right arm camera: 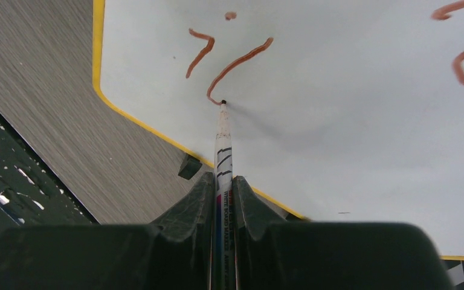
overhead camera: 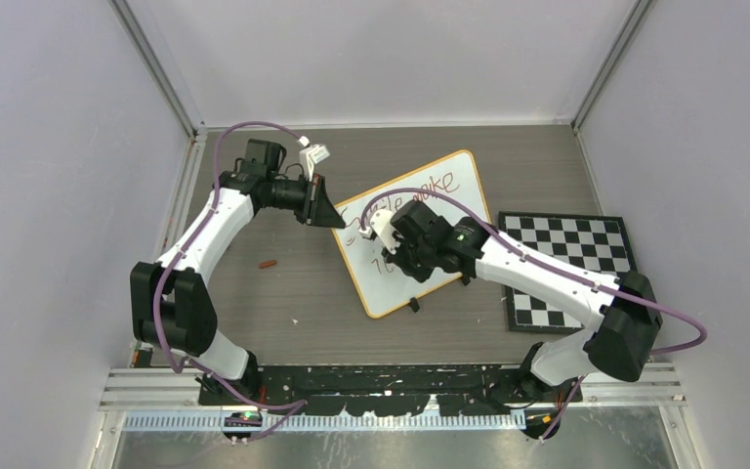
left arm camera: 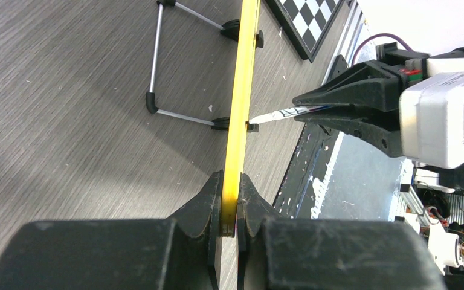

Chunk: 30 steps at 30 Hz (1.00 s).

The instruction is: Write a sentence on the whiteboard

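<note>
Pinching whiteboard (overhead camera: 388,288) rim with left fingers (left arm camera: 208,202), right fingers (right arm camera: 193,208) clamping marker (right arm camera: 223,145) tip-down on it, checkered mat (overhead camera: 586,239) beside

White-shelled arms with black joints: left arm (overhead camera: 210,230) at nine o'clock, right arm (overhead camera: 547,278) at four; purple cables (overhead camera: 217,176) (looping loosely) trail each.
</note>
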Each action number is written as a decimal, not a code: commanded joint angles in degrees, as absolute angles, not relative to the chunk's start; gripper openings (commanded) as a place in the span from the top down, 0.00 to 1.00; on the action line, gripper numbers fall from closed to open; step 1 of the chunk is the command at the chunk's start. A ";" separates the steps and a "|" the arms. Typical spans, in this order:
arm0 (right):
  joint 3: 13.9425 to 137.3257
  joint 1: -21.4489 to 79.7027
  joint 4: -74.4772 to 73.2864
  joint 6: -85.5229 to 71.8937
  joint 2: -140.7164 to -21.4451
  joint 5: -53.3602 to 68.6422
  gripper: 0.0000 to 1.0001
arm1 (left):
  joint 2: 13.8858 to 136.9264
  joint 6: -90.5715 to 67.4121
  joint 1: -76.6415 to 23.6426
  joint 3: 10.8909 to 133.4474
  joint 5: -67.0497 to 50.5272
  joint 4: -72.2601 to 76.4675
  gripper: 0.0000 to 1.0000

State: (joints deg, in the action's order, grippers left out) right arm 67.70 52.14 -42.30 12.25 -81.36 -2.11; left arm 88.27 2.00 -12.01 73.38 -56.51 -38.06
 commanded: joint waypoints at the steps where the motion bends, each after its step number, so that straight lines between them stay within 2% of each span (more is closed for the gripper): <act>1: 73.25 51.92 -42.11 13.14 -79.03 -3.28 1.00 | 87.36 2.90 -11.69 75.30 -52.89 -37.68 1.00; 13: 75.17 52.11 -41.26 11.81 -82.27 1.37 1.00 | 87.27 3.00 -11.72 75.16 -52.92 -37.87 1.00; 30: 72.72 50.12 -39.13 11.25 -83.71 -2.44 1.00 | 86.88 3.46 -11.70 74.71 -52.69 -38.08 1.00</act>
State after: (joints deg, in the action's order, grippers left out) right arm 73.06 51.62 -41.76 11.86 -83.66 -0.34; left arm 88.27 2.04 -12.01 73.38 -56.53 -38.09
